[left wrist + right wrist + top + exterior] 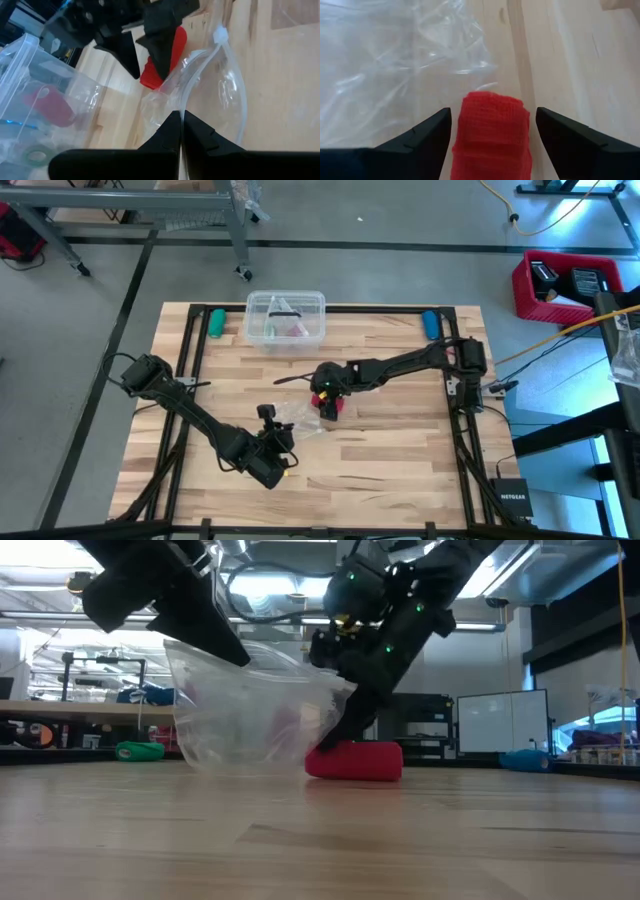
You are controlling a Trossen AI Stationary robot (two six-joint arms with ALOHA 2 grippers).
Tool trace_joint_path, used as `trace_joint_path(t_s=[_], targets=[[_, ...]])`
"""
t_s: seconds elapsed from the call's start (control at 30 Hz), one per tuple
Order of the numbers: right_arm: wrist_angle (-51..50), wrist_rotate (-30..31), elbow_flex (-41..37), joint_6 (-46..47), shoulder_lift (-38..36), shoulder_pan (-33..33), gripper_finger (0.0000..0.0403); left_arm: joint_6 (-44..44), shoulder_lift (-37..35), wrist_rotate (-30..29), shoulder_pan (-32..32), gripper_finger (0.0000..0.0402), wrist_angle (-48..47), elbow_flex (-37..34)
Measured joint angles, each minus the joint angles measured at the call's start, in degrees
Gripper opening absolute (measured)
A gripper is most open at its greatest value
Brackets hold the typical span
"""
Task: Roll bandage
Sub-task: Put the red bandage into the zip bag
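The bandage is a small red roll lying on its side on the wooden table; it also shows in the low view. My right gripper is open, pointing down over the roll, one finger on each side with a small gap. My left gripper is near the table's middle, just left of the roll, and is shut on a crumpled clear plastic bag. The bag stands between the left gripper and the roll. My left gripper pinches the clear bag's thick rim strip between its two fingers. The fingers lie along the strip. The bag is held up, and its lower part seems to rest on the table beside the roll.
A clear plastic box with small items inside stands at the far middle of the table. A green object lies at the far left and a blue one at the far right. Bare wood lies toward the near edge.
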Motion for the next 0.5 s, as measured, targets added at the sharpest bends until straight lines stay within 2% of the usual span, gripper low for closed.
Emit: trace_joint_path(t_s=[0.13, 0.23, 0.37, 0.5], targets=[[0.0, 0.07, 0.02, -0.07, 1.41, 0.0, 0.0291, -0.04, 0.0, 0.0, -0.04, 0.0001, 0.09, 0.0], [-0.04, 0.09, 0.02, -0.49, 1.58, 0.02, 0.0272, -0.23, 0.0, 0.0, -0.04, 0.0001, 0.29, 0.0], [0.08, 1.8, 0.04, -2.01, 1.52, 0.04, 0.0198, -0.5, 0.0, 0.0, -0.06, 0.0001, 0.41, 0.0], [-1.44, 0.54, 0.04, -3.44, -0.2, 0.07, 0.0113, -1.35, 0.0, 0.0, -0.07, 0.0001, 0.46, 0.0]])
